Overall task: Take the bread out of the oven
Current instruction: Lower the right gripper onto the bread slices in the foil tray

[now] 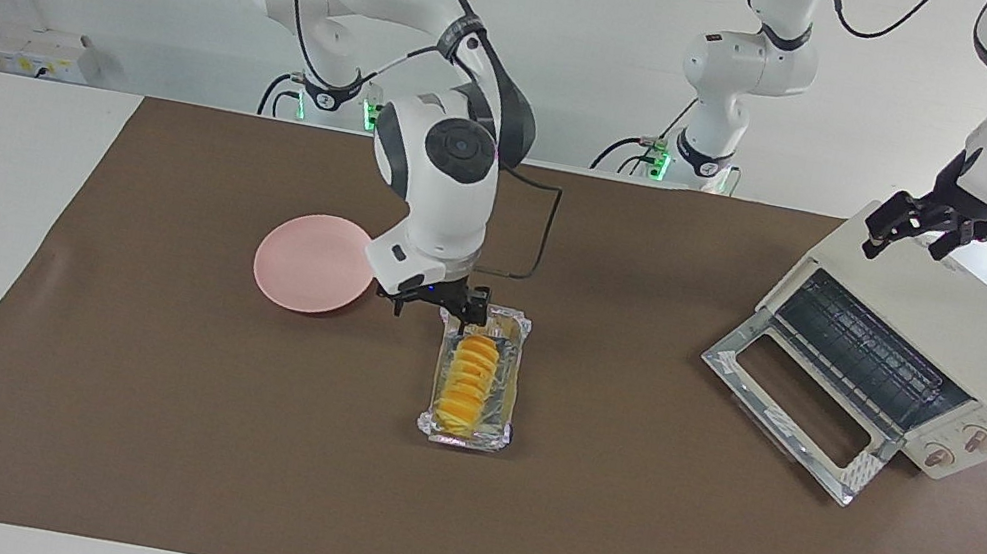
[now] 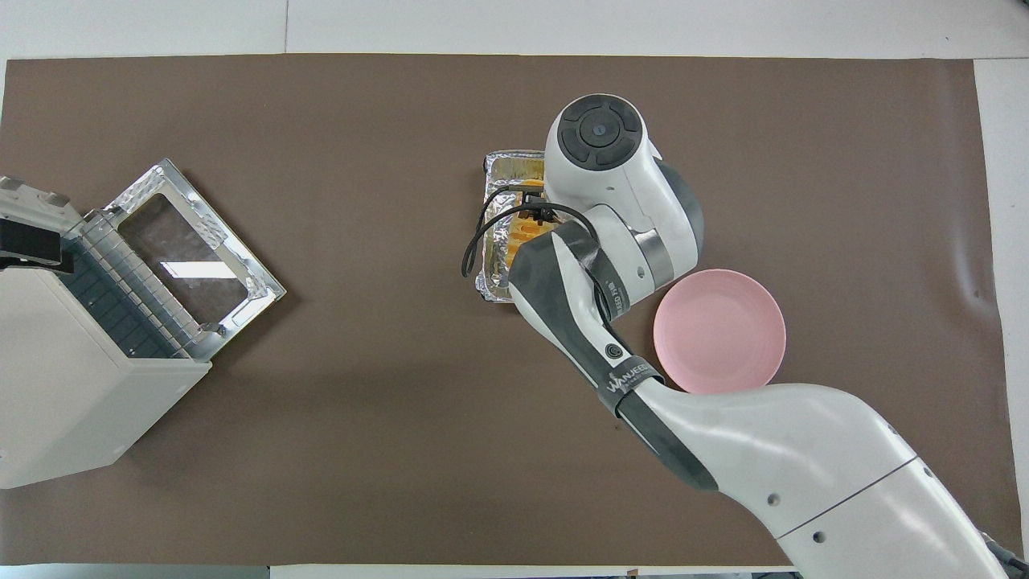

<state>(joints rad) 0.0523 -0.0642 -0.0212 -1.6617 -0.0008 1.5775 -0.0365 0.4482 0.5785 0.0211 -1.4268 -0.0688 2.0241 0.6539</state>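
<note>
The bread (image 1: 469,382), a ridged golden-yellow loaf, lies in a crinkled silver foil tray (image 1: 438,379) on the brown mat in the middle of the table, outside the oven. My right gripper (image 1: 435,307) hangs open just above the tray's end nearer to the robots, one finger (image 1: 472,307) by the rim. In the overhead view the right arm covers most of the tray (image 2: 497,233) and only a strip of bread (image 2: 522,235) shows. The cream oven (image 1: 955,308) stands toward the left arm's end, its glass door (image 1: 796,402) folded down and its rack bare. My left gripper (image 1: 912,237) waits open over the oven's top.
A round pink plate (image 1: 308,263) lies beside the tray, toward the right arm's end and slightly nearer to the robots, also seen as the plate (image 2: 718,330) from above. A black cable (image 2: 474,233) loops off the right wrist over the tray. The brown mat (image 1: 219,452) covers most of the table.
</note>
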